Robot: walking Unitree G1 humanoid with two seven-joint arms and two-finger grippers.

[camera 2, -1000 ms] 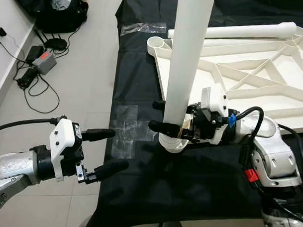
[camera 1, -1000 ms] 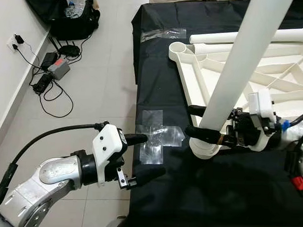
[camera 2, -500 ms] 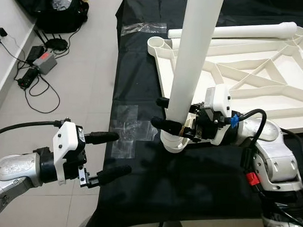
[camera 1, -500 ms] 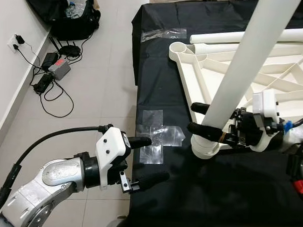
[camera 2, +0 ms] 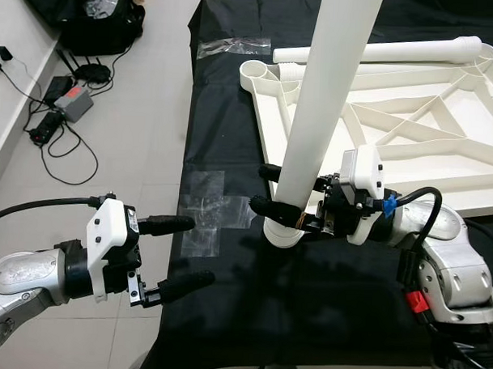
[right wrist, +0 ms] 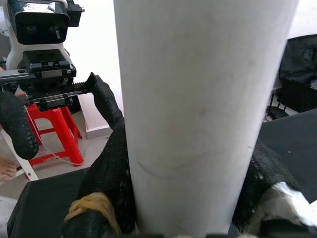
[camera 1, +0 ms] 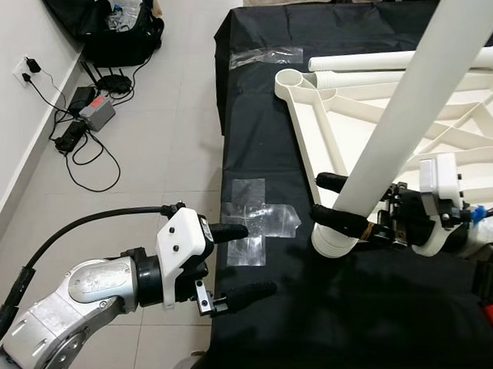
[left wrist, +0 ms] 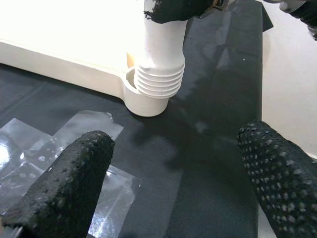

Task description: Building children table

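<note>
A long white table leg (camera 1: 403, 117) stands tilted, its top leaning right. Its ribbed lower end (left wrist: 159, 82) is held over the corner socket (camera 1: 332, 244) of the upturned white tabletop (camera 1: 313, 130), which lies on the black-covered table. My right gripper (camera 1: 323, 197) is shut on the leg just above the socket, and its black fingers (right wrist: 111, 163) clasp both sides. My left gripper (camera 1: 253, 259) hangs open at the table's near left edge, apart from the socket, with nothing between its fingers (left wrist: 69, 193). A second white leg (camera 1: 372, 62) lies along the tabletop's far side.
Clear tape patches (camera 1: 257, 221) stick to the black cloth near the left gripper, and another (camera 1: 265, 56) at the far edge. On the floor to the left are a black bag (camera 1: 114, 22) and cables with a power adapter (camera 1: 87, 114). A red stool (right wrist: 59, 129) stands behind.
The leg's top has leaned further right while its foot stays at the socket. My right gripper shifted slightly right with it. The left gripper edged a little toward the table, still open.
</note>
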